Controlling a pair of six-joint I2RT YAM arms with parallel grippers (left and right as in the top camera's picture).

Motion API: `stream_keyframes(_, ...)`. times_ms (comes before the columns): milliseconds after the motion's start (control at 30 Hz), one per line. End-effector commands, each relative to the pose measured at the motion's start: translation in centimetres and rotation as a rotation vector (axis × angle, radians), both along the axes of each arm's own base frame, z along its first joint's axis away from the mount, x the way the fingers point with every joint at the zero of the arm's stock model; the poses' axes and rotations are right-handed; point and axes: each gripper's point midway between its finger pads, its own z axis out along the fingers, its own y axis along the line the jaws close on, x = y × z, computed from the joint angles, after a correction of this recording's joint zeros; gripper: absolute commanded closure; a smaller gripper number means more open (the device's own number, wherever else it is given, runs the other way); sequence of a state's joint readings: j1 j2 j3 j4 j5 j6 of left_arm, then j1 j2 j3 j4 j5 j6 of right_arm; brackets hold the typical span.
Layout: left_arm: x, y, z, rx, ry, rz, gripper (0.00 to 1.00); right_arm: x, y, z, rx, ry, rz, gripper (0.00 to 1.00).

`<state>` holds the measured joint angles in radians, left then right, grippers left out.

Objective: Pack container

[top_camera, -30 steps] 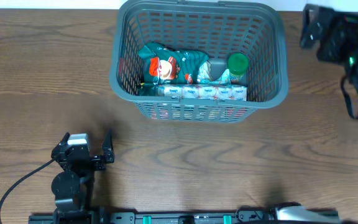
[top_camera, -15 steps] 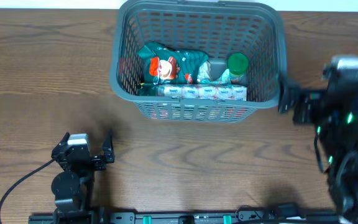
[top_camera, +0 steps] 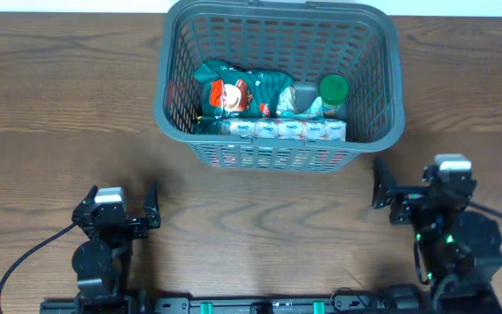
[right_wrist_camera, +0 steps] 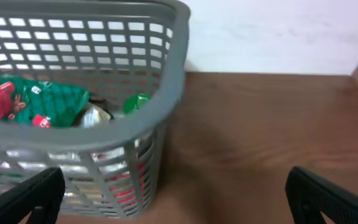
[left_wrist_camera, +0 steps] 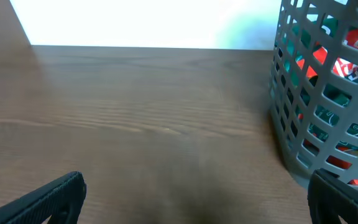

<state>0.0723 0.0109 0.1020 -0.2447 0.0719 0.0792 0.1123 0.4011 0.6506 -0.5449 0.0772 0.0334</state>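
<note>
Both pincers are gaping wide and gripping nothing. The left pincer [left_wrist_camera: 196, 196] is showing only its two dark fingertips at the lower corners of its wrist view, with bare bench [top_camera: 59, 87] between them. The right pincer [right_wrist_camera: 174, 196] is presenting the same picture, fingers spread and empty. From overhead, each arm is up in the air near the front edge of the bench, one on either side, well apart from each other and not touching anything.

Moving outward, the container [top_camera: 396, 87] is standing upright at the far middle of the bench, nearer the right pincer than the left. The right wrist camera is looking straight at its near corner and rim, while the left is catching only a slice of lattice wall at the edge of its view.

Inside, several things are lying along the near wall – a green snack bag [top_camera: 234, 92] with a red figure on it, a green-capped jar [top_camera: 333, 87], a grey pouch [top_camera: 301, 96] between them, and a row of white-and-teal packs [top_camera: 281, 129] against the front wall.

As for progress, the packing is looking finished or very nearly so – no loose item is showing on the bench in any view, so nothing obvious is waiting to go in.
</note>
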Motion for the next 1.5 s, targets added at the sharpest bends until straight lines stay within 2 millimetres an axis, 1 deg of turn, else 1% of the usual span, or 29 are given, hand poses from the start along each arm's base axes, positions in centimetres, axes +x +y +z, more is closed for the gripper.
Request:
stream_keyframes(0, 0.0, 0.0, -1.2, 0.003, 0.024, -0.003, 0.02, -0.3, 0.3, -1.8, -0.038, -0.013, 0.038, 0.01)
stream_keyframes(133, 0.0, 0.0, -1.2, 0.003, 0.024, -0.003, 0.01, -0.6, 0.3, -4.4, -0.038, -0.003, 0.039, 0.01)
stream_keyframes(300, 0.0, 0.0, -1.2, 0.003, 0.024, -0.003, 0.02, -0.7, 0.3, -7.1, -0.038, -0.007, 0.039, 0.01)
stream_keyframes(600, 0.0, 0.0, -1.2, 0.003, 0.024, -0.003, 0.01, -0.4, 0.5, -11.0, -0.034, -0.010, 0.048, 0.01)
stream_keyframes(833, 0.0, 0.0, -1.2, 0.003, 0.024, -0.003, 0.01, -0.3, 0.6, -13.2, -0.034, 0.000, 0.050, 0.01)
stream_keyframes(867, 0.0, 0.0, -1.2, 0.003, 0.024, -0.003, 0.02, -0.2, 0.7, -13.5, -0.032, 0.000, 0.056, 0.01)
stream_keyframes(1233, 0.0, 0.0, -1.2, 0.003, 0.024, -0.003, 0.01, -0.2, 1.3, -13.3, -0.022, -0.012, 0.093, 0.01)
stream_keyframes(1467, 0.0, 0.0, -1.2, 0.003, 0.024, -0.003, 0.02, -0.2, 1.4, -13.3, -0.020, -0.012, 0.095, 0.01)
